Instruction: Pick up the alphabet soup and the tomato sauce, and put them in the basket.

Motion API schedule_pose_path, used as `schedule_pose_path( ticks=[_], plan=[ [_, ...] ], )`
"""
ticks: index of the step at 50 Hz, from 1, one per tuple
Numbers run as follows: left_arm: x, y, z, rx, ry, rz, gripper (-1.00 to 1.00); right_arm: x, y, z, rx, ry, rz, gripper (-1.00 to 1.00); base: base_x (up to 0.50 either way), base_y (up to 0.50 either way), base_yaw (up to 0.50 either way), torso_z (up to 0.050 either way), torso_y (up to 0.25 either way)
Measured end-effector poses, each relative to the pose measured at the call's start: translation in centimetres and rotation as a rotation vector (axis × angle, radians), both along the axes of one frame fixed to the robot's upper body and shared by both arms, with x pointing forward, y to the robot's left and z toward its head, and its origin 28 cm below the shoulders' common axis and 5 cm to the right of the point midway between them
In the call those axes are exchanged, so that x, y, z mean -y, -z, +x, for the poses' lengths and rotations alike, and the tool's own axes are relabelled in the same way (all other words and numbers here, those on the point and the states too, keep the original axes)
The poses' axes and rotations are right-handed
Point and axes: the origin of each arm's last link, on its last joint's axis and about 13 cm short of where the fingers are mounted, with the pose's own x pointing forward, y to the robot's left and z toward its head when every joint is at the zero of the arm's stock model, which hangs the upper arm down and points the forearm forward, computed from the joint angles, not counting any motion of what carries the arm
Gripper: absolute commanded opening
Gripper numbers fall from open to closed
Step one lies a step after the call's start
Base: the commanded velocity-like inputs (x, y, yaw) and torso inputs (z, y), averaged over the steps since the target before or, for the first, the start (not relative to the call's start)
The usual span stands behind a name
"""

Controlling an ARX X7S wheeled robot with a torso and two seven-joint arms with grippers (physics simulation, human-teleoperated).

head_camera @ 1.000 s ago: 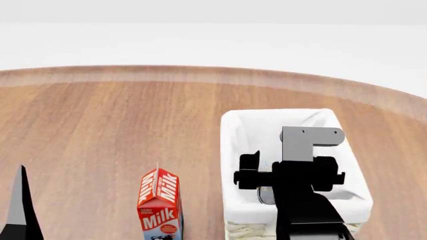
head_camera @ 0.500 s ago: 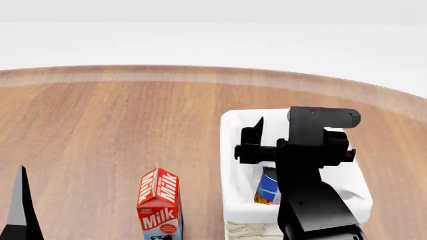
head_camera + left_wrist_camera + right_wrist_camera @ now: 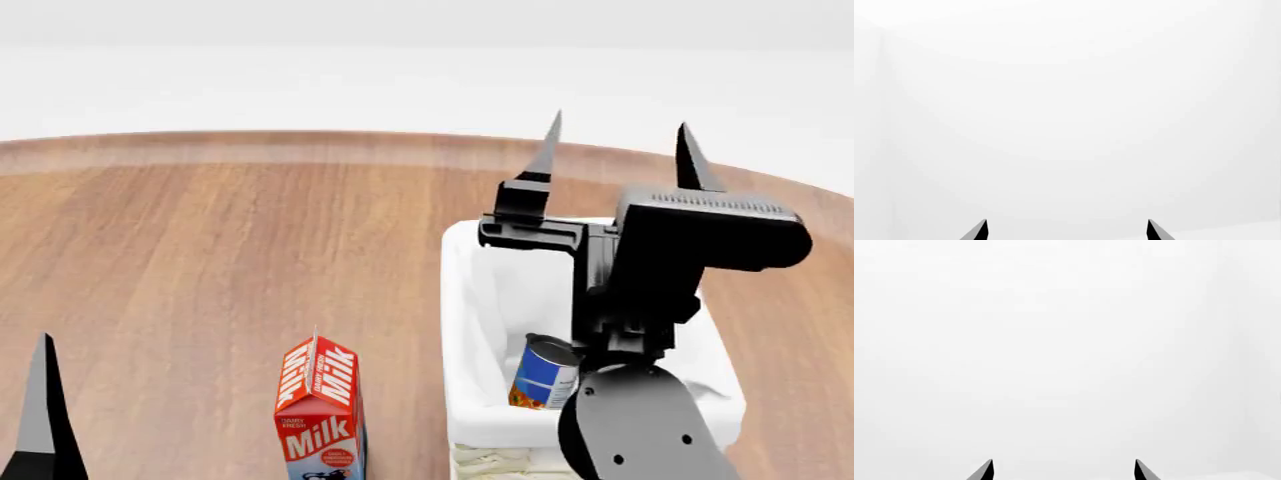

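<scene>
The alphabet soup [image 3: 543, 372], a blue can with an orange picture and a silvery top, lies tilted inside the cream-white basket [image 3: 465, 300] at the right of the head view. My right gripper [image 3: 618, 152] is open and empty, raised above the basket with its fingertips pointing up; in the right wrist view [image 3: 1063, 469] it faces only blank white. My left gripper is open in the left wrist view [image 3: 1067, 229], also facing blank white; one fingertip [image 3: 44, 400] shows at the head view's lower left. The tomato sauce is out of view.
A red and white milk carton [image 3: 318, 410] stands on the wooden table [image 3: 227, 250] left of the basket, near the front edge of the head view. The table's curved far edge runs across the back.
My right gripper has lifted out of the basket and swung its fingers upward, leaving the alphabet soup lying in the basket. The left arm has not moved.
</scene>
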Motion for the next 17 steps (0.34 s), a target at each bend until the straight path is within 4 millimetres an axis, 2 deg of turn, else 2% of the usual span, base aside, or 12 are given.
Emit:
schedule_pose_path(
  ticks=[17],
  plan=[
    [0.0, 0.1, -0.1, -0.001, 0.000, -0.001, 1.00, -0.6, -2.3, -2.7, 0.318, 0.037, -0.018, 1.00, 0.00, 0.00, 0.00, 0.000, 0.000]
  ],
)
